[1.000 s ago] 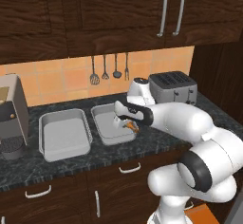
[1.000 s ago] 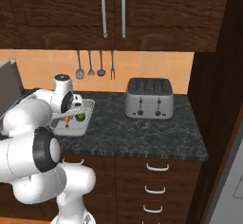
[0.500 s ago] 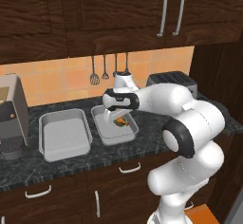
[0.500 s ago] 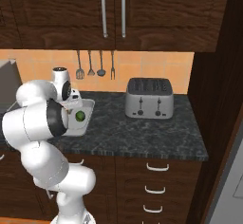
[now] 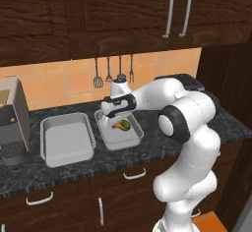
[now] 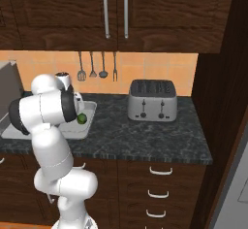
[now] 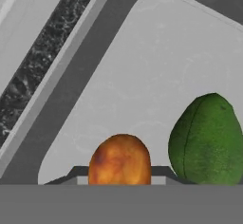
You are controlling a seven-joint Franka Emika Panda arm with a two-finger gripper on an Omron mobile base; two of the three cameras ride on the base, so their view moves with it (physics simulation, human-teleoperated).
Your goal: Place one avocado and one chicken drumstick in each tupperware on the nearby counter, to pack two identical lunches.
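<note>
end effector point(image 5: 118, 119) clenched on chicken drumstick point(image 7: 119, 159), poised over right tupperware point(image 5: 134, 136) | avocado point(image 7: 207, 140) just beside drumstick, lying on tupperware floor under end effector | second tupperware point(image 5: 66, 142) off to one side, on bench point(image 5: 59, 169)

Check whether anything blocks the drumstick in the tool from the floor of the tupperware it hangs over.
Nothing visible does. The tool is shut on the drumstick over the right tupperware; the avocado lies beside it, leaving bare floor below and ahead.
</note>
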